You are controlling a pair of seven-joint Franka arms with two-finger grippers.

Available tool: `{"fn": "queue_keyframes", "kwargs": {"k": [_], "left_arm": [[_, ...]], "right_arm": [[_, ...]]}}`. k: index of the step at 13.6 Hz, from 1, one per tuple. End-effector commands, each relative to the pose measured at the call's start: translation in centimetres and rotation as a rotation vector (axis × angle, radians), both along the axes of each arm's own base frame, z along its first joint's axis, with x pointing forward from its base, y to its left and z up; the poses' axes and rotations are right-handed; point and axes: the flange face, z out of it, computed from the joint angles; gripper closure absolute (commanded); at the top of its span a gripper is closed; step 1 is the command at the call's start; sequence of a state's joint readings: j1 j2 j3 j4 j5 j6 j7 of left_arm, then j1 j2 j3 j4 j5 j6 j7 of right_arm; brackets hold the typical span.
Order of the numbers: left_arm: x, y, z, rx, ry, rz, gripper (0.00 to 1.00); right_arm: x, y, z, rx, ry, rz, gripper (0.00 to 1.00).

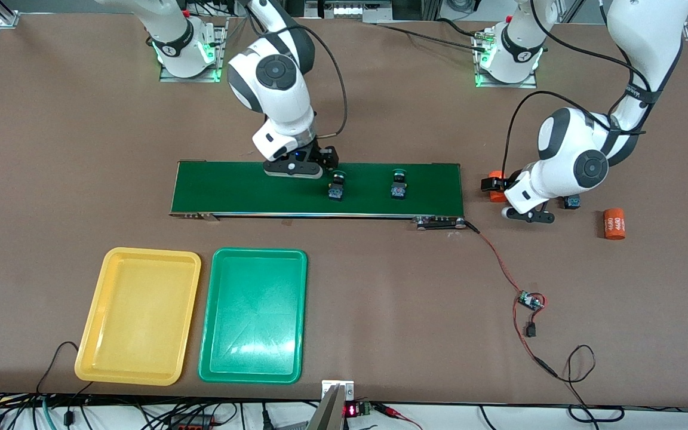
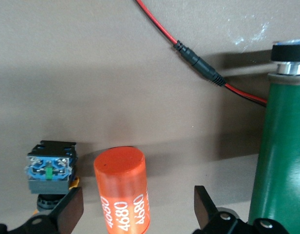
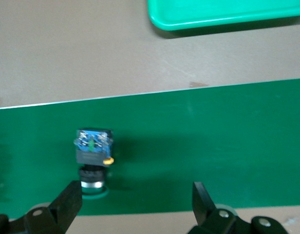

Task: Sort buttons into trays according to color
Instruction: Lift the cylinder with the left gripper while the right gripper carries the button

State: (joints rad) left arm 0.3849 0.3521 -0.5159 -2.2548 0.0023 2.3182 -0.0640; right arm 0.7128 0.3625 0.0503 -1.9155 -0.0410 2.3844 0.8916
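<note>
On the belt [image 1: 248, 191]: two green buttons [image 1: 336, 185] [image 1: 399, 184], none sorted yet. Yellow tray [image 1: 138, 315] & green tray [image 1: 253, 315] both empty. Right gripper [image 1: 294, 170] over belt, jaws apart, empty. Left gripper [image 1: 528, 214] over table by orange cylinder [image 2: 122, 192] and another button [image 2: 50, 168], jaws apart, empty.

Orange cylinder [image 2: 123, 187] just beside button [image 2: 50, 168]

White "4680" is printed three times, running lengthwise, on the side of the orange cylinder [image 2: 122, 187] lying between the open jaws of the left gripper [image 2: 138, 207]. The same print marks a second orange cylinder [image 1: 614, 223] on the table, well apart from those jaws. No other legible text.
</note>
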Motion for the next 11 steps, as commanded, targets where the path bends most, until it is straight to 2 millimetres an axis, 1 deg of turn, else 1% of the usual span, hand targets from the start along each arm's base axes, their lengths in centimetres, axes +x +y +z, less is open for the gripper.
{"fn": "queue_keyframes", "kwargs": {"k": [1,3,4,6,7,8,9,10,11], "left_arm": [[-1.0,0.1,-1.4,-0.027,-0.017,-0.001,0.0],[-2.6,0.0,-2.7,-0.026,-0.015,-0.001,0.0],[-2.7,0.0,-2.8,-0.025,-0.013,-0.001,0.02],[-3.1,0.0,-3.0,-0.024,-0.007,-0.003,0.35],[-3.2,0.0,-3.1,-0.024,-0.002,-0.003,0.58],[-3.3,0.0,-3.1,-0.024,-0.001,-0.004,0.77],[-3.3,0.0,-3.1,-0.024,-0.001,-0.004,0.91],[-3.2,0.0,-3.0,-0.023,0.0,-0.003,1.0],[-3.1,0.0,-2.6,-0.019,0.0,-0.006,1.0]], "right_arm": [[1.1,1.2,-0.5,0.007,0.003,-0.013,0.0],[1.6,1.3,-1.4,0.004,0.011,-0.018,0.0],[1.7,1.3,-1.9,0.0,0.018,-0.023,0.0],[1.8,1.6,-3.0,-0.006,0.029,-0.049,0.0],[1.7,1.5,-3.6,-0.012,0.036,-0.05,0.0],[1.6,1.6,-4.1,-0.017,0.041,-0.05,0.0],[1.5,1.6,-4.7,-0.024,0.05,-0.051,0.0],[1.5,1.6,-5.0,-0.026,0.054,-0.052,0.0],[1.5,1.5,-5.5,-0.032,0.059,-0.051,0.0]]}}
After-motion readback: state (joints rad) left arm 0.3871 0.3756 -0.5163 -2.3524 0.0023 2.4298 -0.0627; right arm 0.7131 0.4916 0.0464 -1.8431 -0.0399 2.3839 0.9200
